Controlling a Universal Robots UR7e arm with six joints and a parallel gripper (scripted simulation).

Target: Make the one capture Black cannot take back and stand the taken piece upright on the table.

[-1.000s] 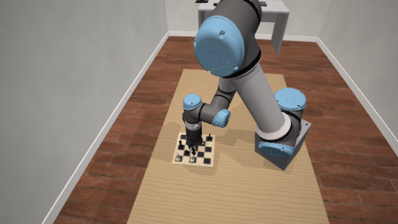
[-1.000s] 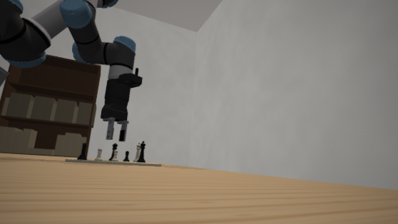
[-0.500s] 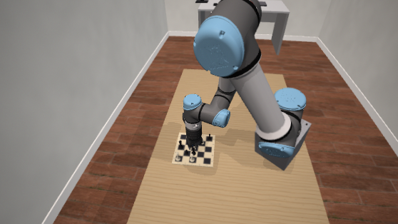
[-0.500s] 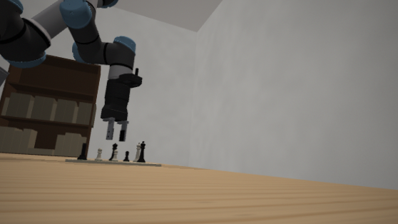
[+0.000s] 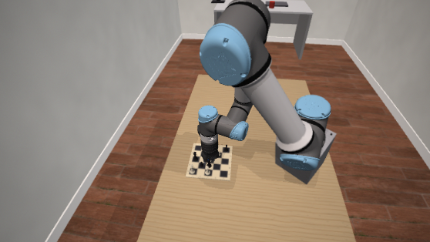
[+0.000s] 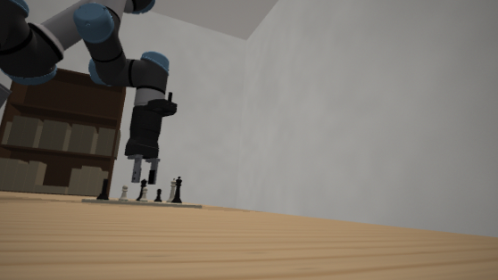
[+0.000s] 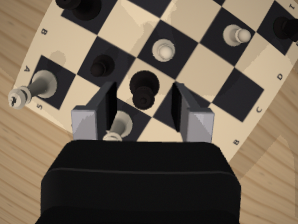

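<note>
Wrist view puts my gripper (image 7: 144, 97), jaws open and empty, straddling a black piece (image 7: 144, 87) on the chessboard (image 7: 208, 68) near the desk's left edge; light, rigid, slippery, I'd pinch its narrow stem.
</note>
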